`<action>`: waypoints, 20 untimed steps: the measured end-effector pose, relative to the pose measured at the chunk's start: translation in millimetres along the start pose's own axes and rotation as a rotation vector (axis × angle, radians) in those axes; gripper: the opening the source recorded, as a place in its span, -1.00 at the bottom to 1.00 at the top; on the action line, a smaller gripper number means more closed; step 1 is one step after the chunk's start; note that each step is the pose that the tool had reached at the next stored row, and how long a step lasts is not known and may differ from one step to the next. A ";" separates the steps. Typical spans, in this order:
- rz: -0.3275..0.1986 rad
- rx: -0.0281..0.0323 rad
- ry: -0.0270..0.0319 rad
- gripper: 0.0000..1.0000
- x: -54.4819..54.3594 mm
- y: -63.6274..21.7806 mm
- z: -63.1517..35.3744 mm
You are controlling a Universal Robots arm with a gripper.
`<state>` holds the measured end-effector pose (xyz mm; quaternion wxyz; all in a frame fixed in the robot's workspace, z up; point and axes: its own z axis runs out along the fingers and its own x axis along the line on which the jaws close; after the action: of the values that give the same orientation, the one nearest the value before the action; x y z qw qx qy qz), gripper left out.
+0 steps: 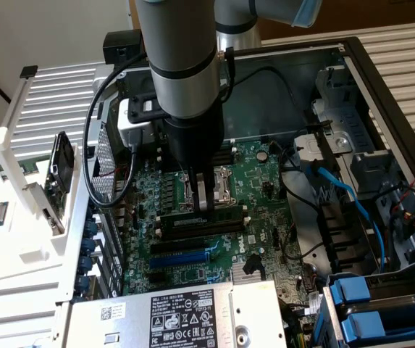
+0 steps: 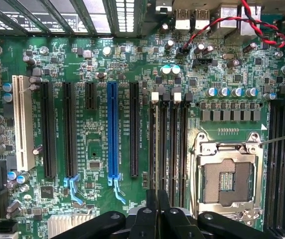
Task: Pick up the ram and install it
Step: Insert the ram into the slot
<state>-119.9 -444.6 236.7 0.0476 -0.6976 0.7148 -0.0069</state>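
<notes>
The gripper (image 1: 200, 206) pinches the ram (image 1: 182, 220) by its top edge, fingers almost together. It stands on the motherboard (image 1: 265, 185) beside the processor socket (image 1: 223, 187)

Stock: one motherboard (image 2: 96, 132), one ram (image 1: 185, 220), one blue slot (image 2: 112, 134), one white slot (image 2: 22, 124), four black expansion slots (image 2: 48, 129), eight memory slots (image 2: 173, 149), one processor socket (image 2: 228, 174), one gripper (image 2: 157, 196), one arm (image 1: 182, 58).
</notes>
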 end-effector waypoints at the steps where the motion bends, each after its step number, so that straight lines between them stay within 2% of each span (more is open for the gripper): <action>1: 0.000 0.0000 -0.0003 -0.76 0.0 0.0 0.1; 20: 0.000 -0.0001 -0.0003 -0.76 -0.1 0.1 1.6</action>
<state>-119.9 -444.5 235.0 0.0477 -0.6977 0.7148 -0.0067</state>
